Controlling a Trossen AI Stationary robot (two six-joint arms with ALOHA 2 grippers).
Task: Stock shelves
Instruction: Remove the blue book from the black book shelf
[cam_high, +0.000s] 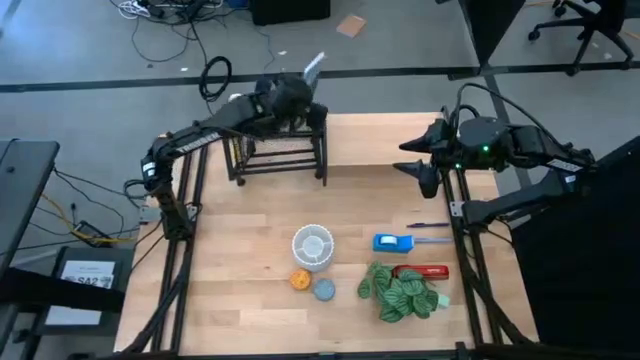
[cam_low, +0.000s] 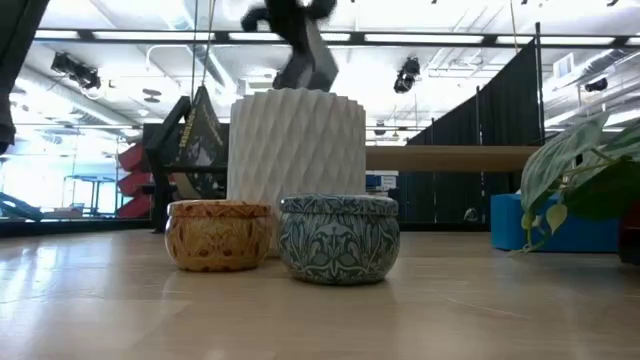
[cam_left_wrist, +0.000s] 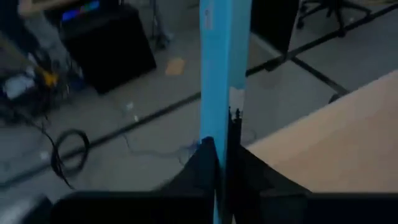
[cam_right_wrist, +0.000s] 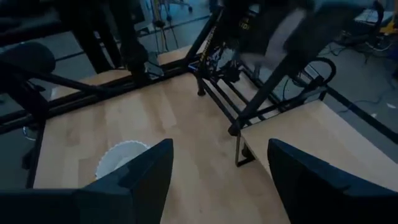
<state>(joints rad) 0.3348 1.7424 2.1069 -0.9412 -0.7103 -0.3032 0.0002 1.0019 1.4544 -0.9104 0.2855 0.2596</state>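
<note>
The left gripper (cam_high: 300, 88) is up over the black rack (cam_high: 282, 150), which stands at the far left part of the counter (cam_high: 240, 290). Its fingers (cam_left_wrist: 205, 163) are pressed tight on a thin blue box (cam_left_wrist: 222, 68). In the high view the box (cam_high: 313, 68) sticks out past the far edge of the counter, above the floor.

The wooden board shelf (cam_right_wrist: 311, 140) on black legs shows in the right wrist view, just beside the rack (cam_right_wrist: 217, 93).

The right gripper (cam_high: 420, 160) waits at the far right side of the counter. Its two fingers (cam_right_wrist: 146, 180) are spread wide apart and hold nothing.

Nearer the front of the counter sits a white ribbed pot (cam_high: 312, 246). Just in front of it are a small orange tin (cam_high: 300, 279) and a small blue tin (cam_high: 324, 290), side by side. To the right lie a blue tool (cam_high: 394, 242), a red tool (cam_high: 425, 271) and a leafy green plant (cam_high: 400, 293).
</note>
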